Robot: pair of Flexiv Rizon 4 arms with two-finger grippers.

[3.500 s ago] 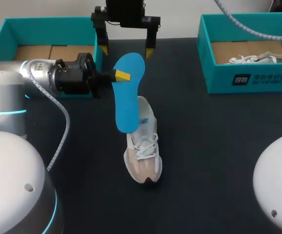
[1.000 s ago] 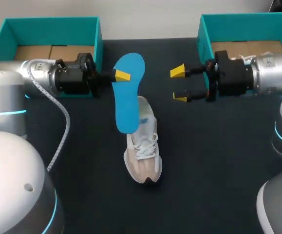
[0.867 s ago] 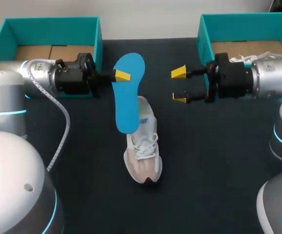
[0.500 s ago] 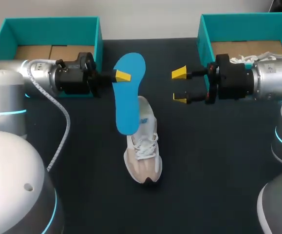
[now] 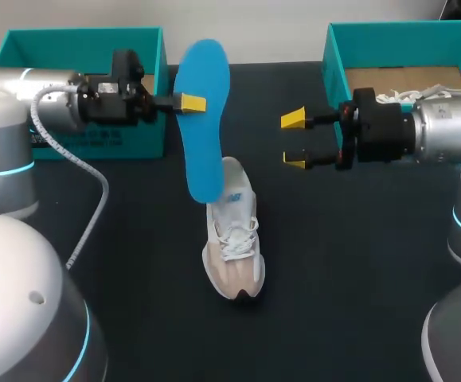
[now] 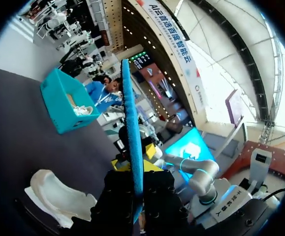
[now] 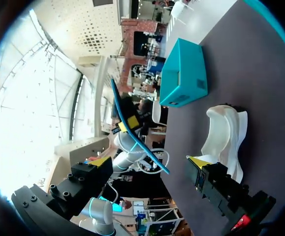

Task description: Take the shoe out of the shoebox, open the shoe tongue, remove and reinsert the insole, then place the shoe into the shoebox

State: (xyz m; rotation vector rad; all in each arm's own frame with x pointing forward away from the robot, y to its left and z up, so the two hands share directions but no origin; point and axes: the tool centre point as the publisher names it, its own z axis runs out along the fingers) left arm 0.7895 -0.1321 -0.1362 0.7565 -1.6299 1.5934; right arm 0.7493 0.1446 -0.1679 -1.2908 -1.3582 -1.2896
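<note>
The blue insole (image 5: 204,127) is up off the worktop (image 5: 349,263), pinched near its left edge by the left gripper (image 5: 191,103), which is clamped onto it. The left wrist view shows the insole edge-on, a thin blue blade rising from between the fingers.

It hangs on a slant, upper end high over the far side and lower end coming down toward the shoe (image 5: 234,235). In the head view that lower end overlaps the shoe's heel opening. Whether it touches the collar cannot be told.

The shoe sits on its sole in the middle of the worktop, heel toward the far edge and toe toward the near edge. So insole and shoe run nearly along the same line, with the insole angled slightly off it. That is the relation to watch. Judging by the task, the insole is not going back in now but being carried up and away from the shoe.

The right gripper (image 5: 294,141) hangs to the right of the insole, well apart from it, jaws spread wide and holding nothing, facing it across the gap. It looks the free one for steadying the shoe.

The left shoebox (image 5: 79,34) sits at the far left corner, and the right shoebox (image 5: 421,127) at the far right.
</note>
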